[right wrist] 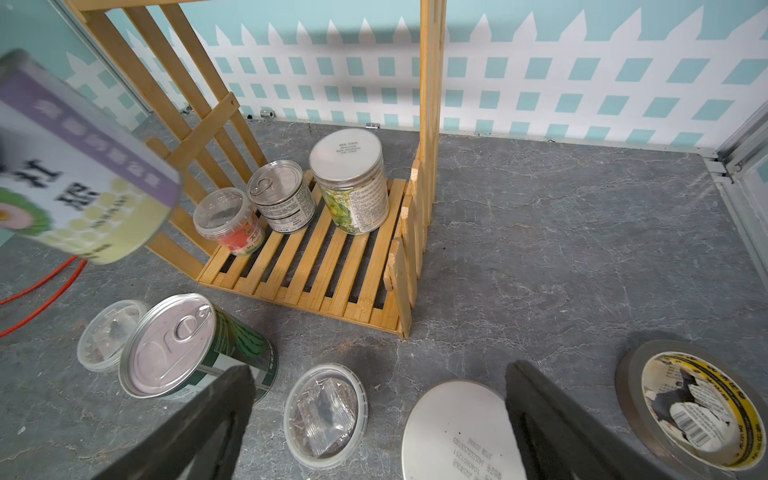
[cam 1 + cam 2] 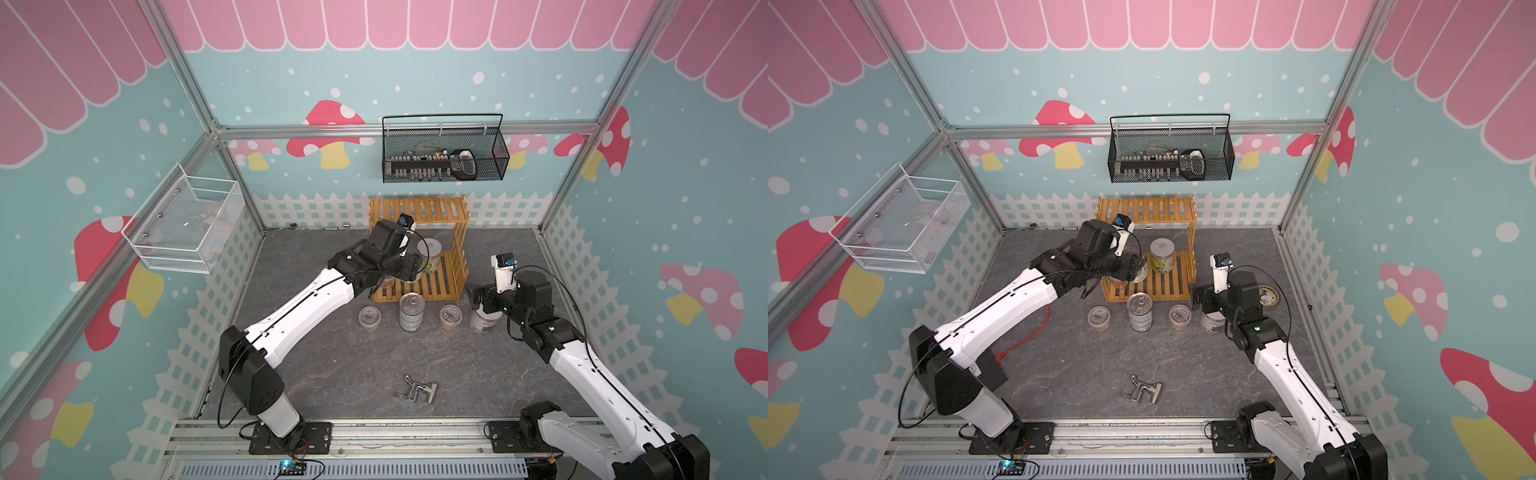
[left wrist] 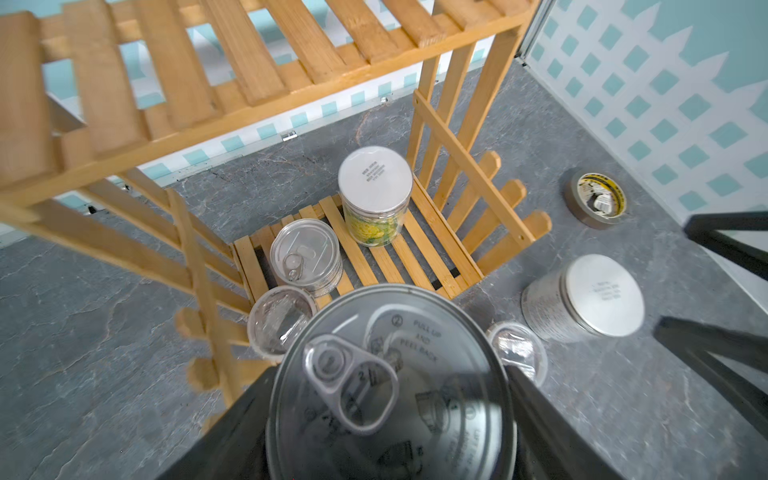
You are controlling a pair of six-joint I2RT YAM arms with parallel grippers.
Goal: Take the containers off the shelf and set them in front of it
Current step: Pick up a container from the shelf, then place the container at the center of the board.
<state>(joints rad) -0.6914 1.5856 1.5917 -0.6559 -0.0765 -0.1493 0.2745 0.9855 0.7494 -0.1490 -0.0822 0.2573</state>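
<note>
Left wrist view: my left jaws pinch a can (image 3: pixel 390 395) beside the shelf (image 3: pixel 266 70); right jaws spread above a jar (image 1: pixel 457 432).

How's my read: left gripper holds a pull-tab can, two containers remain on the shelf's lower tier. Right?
Three remain, not two: the right wrist view shows a clear cup, a small can and a white-lidded jar on the shelf. The left gripper does hold a pull-tab can.

Top views: high, frontal, looking down, whole cell. Wrist views: close, facing shelf (image 3: pixel 419 249); both share lower tier.
</note>
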